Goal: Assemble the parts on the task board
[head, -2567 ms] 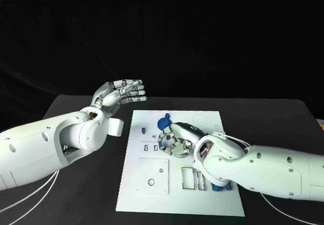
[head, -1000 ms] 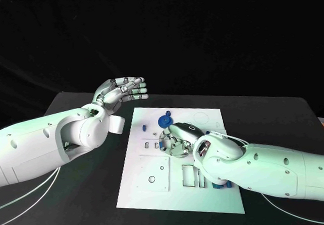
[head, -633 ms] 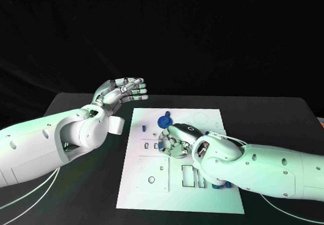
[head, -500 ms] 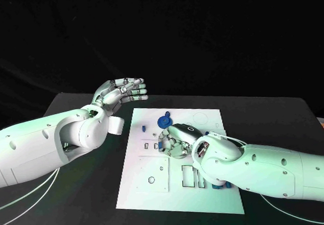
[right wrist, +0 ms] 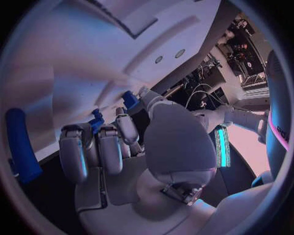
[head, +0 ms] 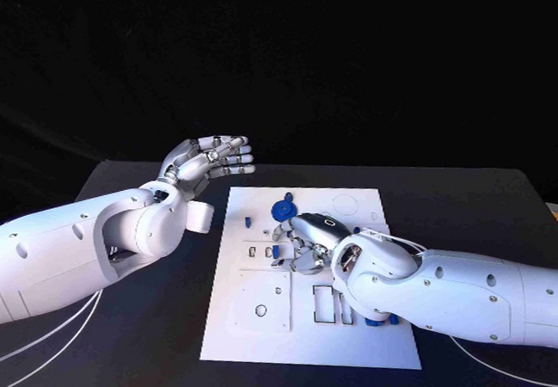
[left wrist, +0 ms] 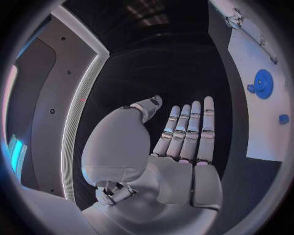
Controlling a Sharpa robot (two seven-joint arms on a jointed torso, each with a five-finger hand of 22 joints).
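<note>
Black counter (head: 136, 337): our right hand (head: 301, 244), opening near a small blue part (right wrist: 130, 100), should lower squarely over the white board (head: 254, 337); left hand (head: 210, 162) idles spread.

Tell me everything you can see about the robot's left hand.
The left hand is silver, on a white arm. It hangs above the black table, beside the task board's far left corner. Its palm is empty, and in the left wrist view its fingers are straight and close together. It touches nothing.

A black table (head: 478, 211) stands before a black backdrop (head: 348, 61) — dark all round.
</note>
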